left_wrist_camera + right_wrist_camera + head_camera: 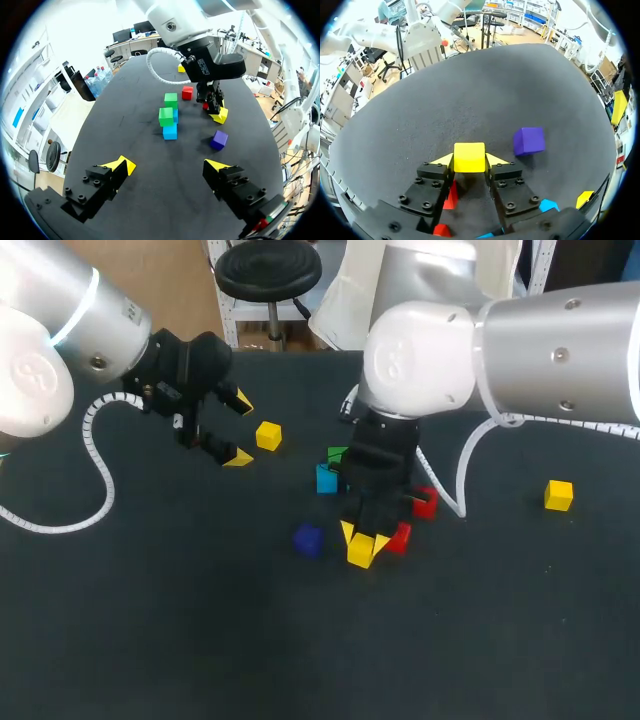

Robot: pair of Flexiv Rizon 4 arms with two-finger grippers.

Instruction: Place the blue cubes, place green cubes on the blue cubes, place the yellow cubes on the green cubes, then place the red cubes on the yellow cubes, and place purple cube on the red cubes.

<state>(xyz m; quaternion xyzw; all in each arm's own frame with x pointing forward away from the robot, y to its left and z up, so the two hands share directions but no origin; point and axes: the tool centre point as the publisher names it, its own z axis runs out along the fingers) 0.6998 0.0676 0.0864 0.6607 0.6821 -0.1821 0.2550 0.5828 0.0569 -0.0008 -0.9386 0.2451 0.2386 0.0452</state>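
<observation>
We have a yellow cube (469, 156) pinched between both tips of our right pincer (469, 161). It sits just beside a red cube (400, 537) and near the purple cube (528, 141). Close by, a green cube (166, 116) sits on a blue cube (170, 132). Our left pincer (240, 430) hangs spread and empty, well apart, near a second yellow cube (268, 435) on the dark surface (150, 620).

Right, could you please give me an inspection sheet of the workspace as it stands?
Surface: dark table, matte.
Job's things: yellow cube in the right gripper; one loose yellow cube near the left gripper, another far right; green cubes apparently stacked on blue cubes; red cubes beside the right gripper; purple cube alone.
Clutter: nothing seen.
Grippers: left gripper open, empty; right gripper shut on the yellow cube.
Cables: coiled cable on the left arm; white cable by the right arm.
Surroundings: nothing seen reaching over the table.
</observation>
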